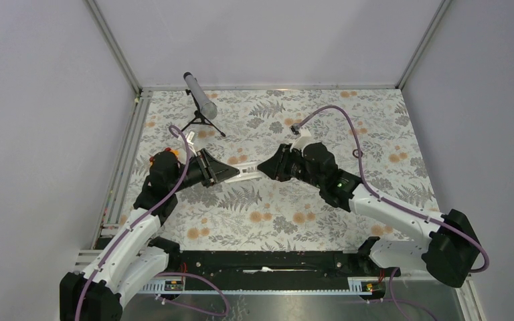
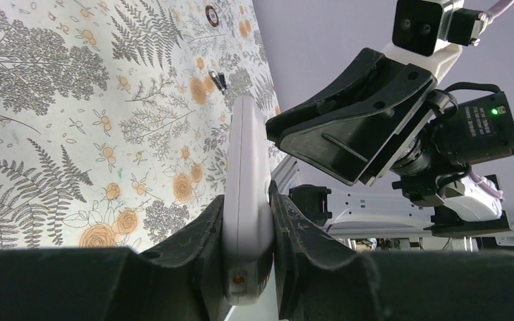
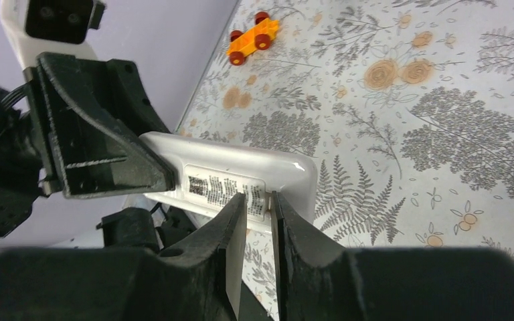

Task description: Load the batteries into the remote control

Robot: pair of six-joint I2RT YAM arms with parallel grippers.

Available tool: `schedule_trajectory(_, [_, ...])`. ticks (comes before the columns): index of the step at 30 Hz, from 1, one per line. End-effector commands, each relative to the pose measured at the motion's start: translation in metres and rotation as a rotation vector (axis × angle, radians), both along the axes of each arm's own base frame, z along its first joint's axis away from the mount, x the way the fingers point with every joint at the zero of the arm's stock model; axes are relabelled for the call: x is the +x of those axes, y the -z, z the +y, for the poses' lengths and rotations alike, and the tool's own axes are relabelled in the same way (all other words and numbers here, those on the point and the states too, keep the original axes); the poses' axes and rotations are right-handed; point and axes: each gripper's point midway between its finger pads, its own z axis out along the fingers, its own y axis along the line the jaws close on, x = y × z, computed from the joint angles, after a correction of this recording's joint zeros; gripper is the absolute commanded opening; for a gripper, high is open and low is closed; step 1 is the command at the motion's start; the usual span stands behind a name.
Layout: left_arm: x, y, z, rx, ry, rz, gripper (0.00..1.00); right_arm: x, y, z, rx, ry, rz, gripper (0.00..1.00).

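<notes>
Hazard: left fingers (image 2: pixel 209 231) clamp remote control (image 2: pixel 244 150); right fingers (image 3: pixel 233 224) narrow, empty, at its 3 o'clock end. A sideways push could twist it loose.

Our left arm (image 1: pixel 130 242) rises from its base and bends inward at the elbow. Our right arm (image 1: pixel 391 208) stretches in from the other side, so the two wrists face each other almost tip to tip. Our left jaws are clamped on one end of the remote control (image 2: pixel 244 167). Our right jaws stand a narrow slit apart at its other end, and we cannot tell whether they pinch it.
</notes>
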Motion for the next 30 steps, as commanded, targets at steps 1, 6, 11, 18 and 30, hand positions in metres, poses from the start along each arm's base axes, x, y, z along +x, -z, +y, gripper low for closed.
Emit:
schedule_trajectory(1, [-0.005, -0.036, -0.007, -0.057, 0.048, -0.145, 0.00, 0.008, 0.017, 0.000, -0.106, 0.070, 0.036, 0.27])
schedule_trajectory(6, [-0.005, -0.038, -0.008, -0.061, 0.052, -0.163, 0.00, 0.012, 0.041, -0.003, -0.143, 0.129, 0.116, 0.26])
schedule_trajectory(11, [-0.010, -0.045, -0.011, -0.102, 0.083, -0.183, 0.00, 0.005, 0.047, 0.009, -0.095, 0.083, 0.157, 0.26])
schedule_trajectory(18, [-0.027, -0.062, -0.016, -0.178, 0.167, -0.210, 0.00, -0.031, 0.027, 0.039, 0.142, -0.151, 0.192, 0.27])
schedule_trajectory(30, [-0.037, -0.064, -0.018, -0.181, 0.242, -0.246, 0.00, -0.090, -0.022, 0.048, 0.425, -0.518, 0.138, 0.27])
